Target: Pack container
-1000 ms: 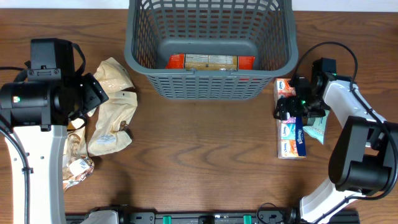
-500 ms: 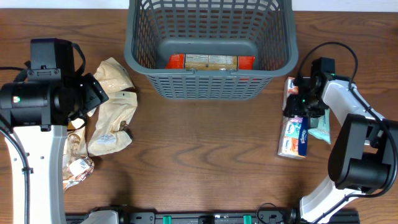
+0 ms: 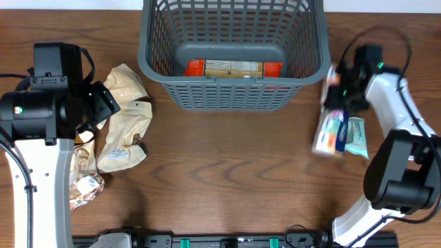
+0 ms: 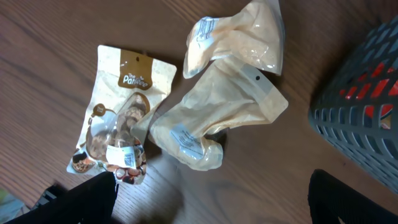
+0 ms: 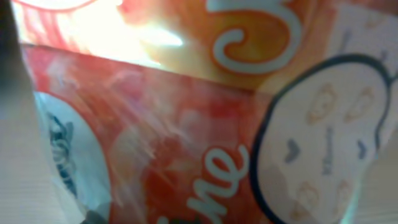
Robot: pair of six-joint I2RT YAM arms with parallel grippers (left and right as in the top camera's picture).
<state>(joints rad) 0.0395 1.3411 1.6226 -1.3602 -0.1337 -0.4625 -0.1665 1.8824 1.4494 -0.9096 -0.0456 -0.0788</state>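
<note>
The container (image 3: pixel 231 95) stands at the far middle of the table (image 3: pixel 227 172), with an orange packet (image 3: pixel 233 68) lying flat on its floor against the near wall. The right gripper (image 3: pixel 342 88) is just off the container's right wall, outside the rim, clamped around the middle of a colourful packet (image 3: pixel 329 132) that hangs tilted and blurred below it. A teal packet (image 3: pixel 356 138) lies just right of that one. The left gripper (image 4: pixel 211 186) is well off the container's left side, its fingers spread wide over a heap of beige pouches (image 4: pixel 217 118) and holding nothing. A brown-labelled pouch (image 4: pixel 118 130) lies farthest from the container.
</note>
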